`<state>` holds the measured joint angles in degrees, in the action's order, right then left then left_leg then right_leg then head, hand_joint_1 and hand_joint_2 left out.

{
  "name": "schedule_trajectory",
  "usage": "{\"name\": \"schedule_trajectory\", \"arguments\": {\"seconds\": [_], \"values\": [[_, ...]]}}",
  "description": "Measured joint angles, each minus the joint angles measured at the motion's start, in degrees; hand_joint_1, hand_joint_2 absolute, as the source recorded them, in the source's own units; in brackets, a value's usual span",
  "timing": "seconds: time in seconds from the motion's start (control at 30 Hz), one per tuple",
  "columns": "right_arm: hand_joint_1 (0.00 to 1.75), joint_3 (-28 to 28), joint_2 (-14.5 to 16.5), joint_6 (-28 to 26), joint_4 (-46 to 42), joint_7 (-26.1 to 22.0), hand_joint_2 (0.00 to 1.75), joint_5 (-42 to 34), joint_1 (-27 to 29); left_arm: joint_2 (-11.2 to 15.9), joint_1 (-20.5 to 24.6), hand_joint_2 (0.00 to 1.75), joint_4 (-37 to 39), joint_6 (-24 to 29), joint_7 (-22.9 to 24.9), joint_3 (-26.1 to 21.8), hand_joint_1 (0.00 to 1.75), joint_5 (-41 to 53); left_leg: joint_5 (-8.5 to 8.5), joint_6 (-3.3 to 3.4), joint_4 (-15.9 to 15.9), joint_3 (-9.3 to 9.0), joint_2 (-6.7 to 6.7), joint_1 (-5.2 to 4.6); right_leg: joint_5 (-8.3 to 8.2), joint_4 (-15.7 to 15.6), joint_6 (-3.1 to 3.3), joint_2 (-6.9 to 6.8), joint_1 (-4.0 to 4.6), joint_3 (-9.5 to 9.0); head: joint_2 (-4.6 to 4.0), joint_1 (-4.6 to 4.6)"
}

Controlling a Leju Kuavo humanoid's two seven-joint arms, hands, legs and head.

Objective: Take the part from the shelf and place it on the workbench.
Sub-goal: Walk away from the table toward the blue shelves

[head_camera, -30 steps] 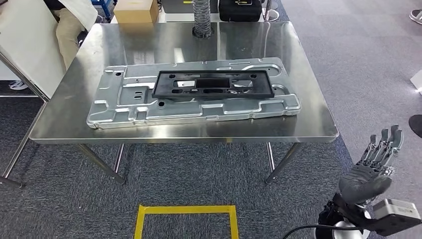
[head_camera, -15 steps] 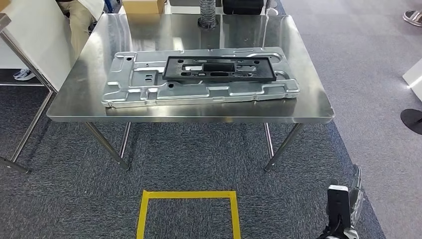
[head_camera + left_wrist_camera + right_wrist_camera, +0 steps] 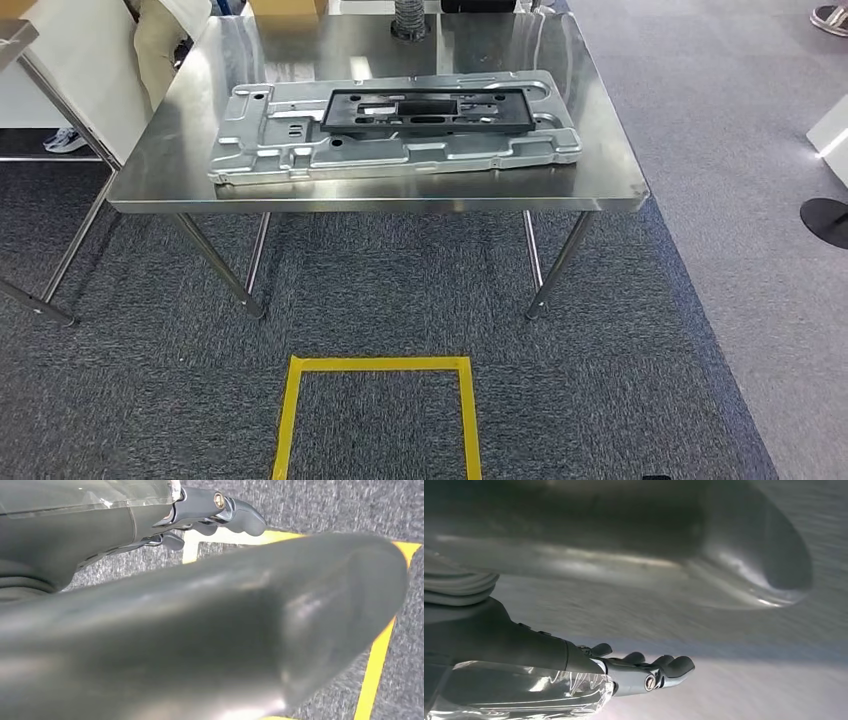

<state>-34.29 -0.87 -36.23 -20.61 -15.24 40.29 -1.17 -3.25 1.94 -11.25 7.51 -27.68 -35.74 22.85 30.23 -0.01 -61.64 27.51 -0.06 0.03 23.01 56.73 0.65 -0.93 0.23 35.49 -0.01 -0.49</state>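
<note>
Part (image 3: 425,111) sits flat on the plate (image 3: 300,150), centred at 12 o'clock on the bench (image 3: 380,190), so it looks placed. Left hand (image 3: 215,510) and right hand (image 3: 644,672) hang over carpet, fingers apart, holding nothing. The left wrist view catches the tape (image 3: 372,680) at 6 o'clock underfoot.

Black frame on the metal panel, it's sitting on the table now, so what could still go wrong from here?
The black frame lies loose on the metal panel, so a knock to the table could slide it off its place. The panel's near edge sits close to the table's front rim; a bump might push it over. Both the left hand and the right hand hang empty, so neither can steady anything quickly.
</note>
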Motion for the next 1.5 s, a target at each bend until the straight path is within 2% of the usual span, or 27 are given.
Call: {"name": "schedule_trajectory", "arguments": {"seconds": [0.07,0.13,0.17,0.23,0.3,0.33,0.4,0.47,0.53,0.57,0.63,0.67,0.73,0.8,0.83,0.87,0.9,0.97,1.03,1.07,1.13,1.2,1.27,1.33,1.37,1.43,1.5], "values": [[0.0,-0.03,0.09,1.62,2.13,3.93,0.0,1.23,-0.09,0.04,0.28,0.0,-0.05,-0.17,-0.15,-0.03,0.0,0.25,1.89,0.6,5.89,-3.64,0.02,-0.29,-0.84,0.38,-0.57,-0.02,-0.01,0.44,0.01,0.05],[0.0,-0.03,0.21,3.35,3.87,7.34,0.0,1.95,-0.19,0.01,0.31,0.0,-0.04,-0.28,-0.25,-0.1,0.0,0.39,1.19,1.26,6.71,-3.29,0.12,-0.33,-1.72,0.17,-1.25,0.03,-0.2,0.61,-0.01,-0.03],[0.0,-0.03,0.28,4.07,4.59,8.68,0.0,2.2,-0.19,-0.01,0.32,0.0,-0.03,-0.31,-0.27,-0.15,0.0,0.4,0.4,1.68,6.86,-2.7,0.25,-0.24,-1.07,0.51,-1.56,0.17,-0.3,1.0,-0.01,-0.18],[0.0,-0.03,0.39,5.41,5.8,10.79,0.0,2.67,-0.12,-0.03,0.33,0.0,-0.02,-0.32,-0.28,-0.27,0.0,0.45,-1.41,2.29,7.15,-0.99,0.49,-0.01,3.73,4.16,-2.1,0.52,-0.56,2.47,0.0,-0.04],[0.0,-0.03,0.44,6.38,6.54,12.07,0.0,3.07,-0.15,-0.01,0.27,0.0,-0.03,-0.31,-0.3,-0.34,0.0,0.54,-2.98,2.43,7.04,1.09,0.57,-0.02,9.7,11.68,-2.63,0.66,-0.84,4.25,0.0,0.27],[0.0,-0.03,0.46,6.73,6.85,12.49,0.0,3.25,-0.21,-0.01,0.24,0.0,-0.03,-0.31,-0.3,-0.36,0.0,0.58,-3.74,2.35,6.9,2.15,0.6,-0.01,10.83,15.15,-2.88,0.67,-0.99,4.65,0.0,0.31],[0.0,-0.03,0.5,7.42,7.39,13.36,0.0,3.61,-0.27,-0.03,0.24,0.0,-0.02,-0.38,-0.3,-0.37,0.0,0.74,-5.11,2.05,6.39,4.33,0.64,0.07,9.0,17.28,-3.2,0.67,-1.33,2.96,-0.01,0.34],[0.0,-0.03,0.54,8.28,7.73,14.3,0.0,3.87,-0.39,-0.05,0.25,0.0,-0.02,-0.53,-0.3,-0.37,0.0,0.91,-6.19,1.6,5.66,6.26,0.63,0.16,6.33,11.18,-3.26,0.68,-1.63,-2.82,-0.01,0.36],[0.0,-0.02,0.58,9.62,7.92,15.45,0.0,3.96,-0.65,-0.05,0.31,0.0,-0.03,-0.67,-0.3,-0.37,0.0,1.04,-7.09,0.98,4.85,7.56,0.62,0.08,7.29,1.87,-2.91,0.73,-1.57,-9.45,0.0,0.32],[0.0,-0.02,0.64,10.47,8.04,16.14,0.0,3.9,-0.76,-0.04,0.34,0.0,-0.03,-0.73,-0.29,-0.37,0.0,1.09,-7.6,0.6,4.63,7.9,0.64,0.08,8.16,-1.06,-2.59,0.76,-1.4,-11.3,-0.01,0.32],[0.0,-0.02,0.8,12.43,8.36,17.83,0.0,3.52,-0.83,-0.03,0.31,0.0,-0.03,-0.85,-0.2,-0.38,0.0,1.27,-8.59,-0.18,4.68,8.18,0.67,0.19,8.22,-2.41,-1.7,0.7,-1.14,-11.56,-0.01,0.27],[0.0,-0.04,0.91,13.51,8.54,18.79,0.0,3.11,-0.85,-0.02,0.25,0.0,-0.03,-0.94,-0.1,-0.39,0.0,1.41,-8.19,-0.52,4.39,8.44,0.63,0.33,7.67,-2.4,-1.16,0.56,-1.11,-11.12,-0.01,0.29],[0.0,-0.15,1.14,15.59,8.77,20.57,0.0,2.07,-0.85,-0.03,0.09,0.0,-0.02,-1.16,0.21,-0.38,0.0,1.72,-4.28,-1.02,1.07,9.78,0.54,0.53,6.45,-2.54,-0.18,0.31,-1.14,-9.82,-0.01,0.14],[0.0,-0.54,1.46,17.5,8.87,22.13,0.0,0.7,-0.82,-0.05,0.05,0.0,-0.01,-1.35,0.45,-0.37,0.0,1.98,1.4,-1.34,-6.33,11.91,0.53,0.62,5.21,-2.5,0.3,0.25,-0.85,-8.05,-0.02,-0.01],[0.0,-0.89,1.61,18.37,8.92,22.84,0.0,-0.04,-0.79,-0.07,0.04,0.0,-0.01,-1.4,0.52,-0.37,0.0,2.09,2.79,-1.42,-10.06,12.63,0.53,0.62,4.53,-2.43,0.37,0.25,-0.68,-7.13,-0.01,-0.03],[0.0,-1.31,1.77,19.27,8.97,23.54,0.0,-0.78,-0.79,-0.05,0.03,0.0,-0.01,-1.44,0.61,-0.38,0.0,2.15,2.74,-1.4,-12.58,12.68,0.52,0.61,3.88,-2.32,0.39,0.24,-0.51,-6.23,-0.01,-0.02],[0.0,-1.75,1.92,20.03,9.02,24.08,0.0,-1.43,-0.79,-0.03,0.02,0.0,-0.01,-1.47,0.75,-0.38,0.0,2.18,1.47,-1.25,-13.17,11.81,0.52,0.59,3.32,-2.15,0.38,0.24,-0.35,-5.38,-0.01,-0.03],[0.0,-2.54,2.2,21.16,9.1,24.77,0.0,-2.33,-0.83,0.02,0.06,0.0,-0.02,-1.43,1.26,-0.39,0.0,2.18,-1.58,-0.57,-7.7,6.69,0.51,0.45,2.5,-1.62,0.28,0.24,-0.12,-4.02,0.0,-0.04],[0.0,-3.21,2.62,21.85,9.13,25.06,0.0,-2.76,-0.87,0.15,0.28,0.0,-0.03,-1.19,1.94,-0.4,0.0,2.17,-1.14,0.2,1.67,0.14,0.56,0.16,2.0,-0.92,-0.04,0.22,0.15,-3.17,0.0,-0.02],[0.0,-3.52,2.79,22.08,9.14,25.07,0.0,-2.94,-0.93,0.21,0.4,0.0,-0.03,-0.91,2.31,-0.44,0.0,2.15,-0.23,0.44,4.82,-1.77,0.58,0.0,1.74,-0.68,-0.33,0.17,0.18,-2.93,0.01,0.0],[0.0,-4.22,2.9,22.44,9.14,24.8,0.0,-3.41,-1.06,0.25,0.49,0.0,-0.03,-0.2,3.03,-0.68,0.0,2.1,0.42,0.76,7.0,-2.47,0.6,-0.07,1.19,-0.52,-1.03,0.06,0.15,-2.58,-0.01,0.02],[0.0,-4.88,2.94,22.78,9.14,24.47,0.87,-3.79,-1.15,0.24,0.42,0.0,-0.03,0.44,3.64,-1.08,0.0,2.05,-0.42,1.41,7.36,-1.97,0.68,0.1,1.97,0.65,-1.75,0.27,-0.05,-1.9,-0.01,0.07],[0.0,-5.51,2.95,23.09,9.16,24.3,1.75,-4.11,-1.11,0.25,0.4,0.0,-0.03,0.76,4.13,-1.37,0.0,1.98,-1.34,1.89,7.54,-1.16,0.75,0.23,5.87,6.23,-2.5,0.6,-0.37,0.47,-0.01,0.25],[0.0,-6.16,2.95,23.69,9.19,24.19,1.75,-4.6,-1.08,0.25,0.35,0.0,-0.03,0.87,4.57,-1.49,0.0,1.97,-1.93,1.98,7.3,-0.12,0.75,0.18,10.13,14.25,-3.11,0.69,-0.67,3.6,0.0,0.4],[0.0,-6.48,2.96,24.21,9.19,24.14,1.75,-4.88,-1.07,0.25,0.31,0.0,-0.03,0.92,4.8,-1.54,0.0,2.04,-2.12,1.92,7.07,0.34,0.74,0.18,10.87,16.43,-3.32,0.69,-0.82,4.19,0.0,0.39],[0.0,-7.08,2.97,25.4,9.2,24.04,1.75,-5.37,-1.05,0.19,0.29,0.0,-0.03,1.03,5.21,-1.65,0.0,2.15,-2.27,1.74,6.45,1.01,0.73,0.25,9.03,13.5,-3.54,0.68,-1.15,1.69,-0.01,0.4],[0.0,-7.52,2.97,26.48,9.2,23.88,1.75,-5.71,-1.09,0.12,0.35,0.0,-0.03,1.09,5.46,-1.74,0.0,2.23,-2.16,1.36,5.78,1.39,0.72,0.2,6.02,4.86,-3.38,0.7,-1.3,-3.47,-0.02,0.4]]}}
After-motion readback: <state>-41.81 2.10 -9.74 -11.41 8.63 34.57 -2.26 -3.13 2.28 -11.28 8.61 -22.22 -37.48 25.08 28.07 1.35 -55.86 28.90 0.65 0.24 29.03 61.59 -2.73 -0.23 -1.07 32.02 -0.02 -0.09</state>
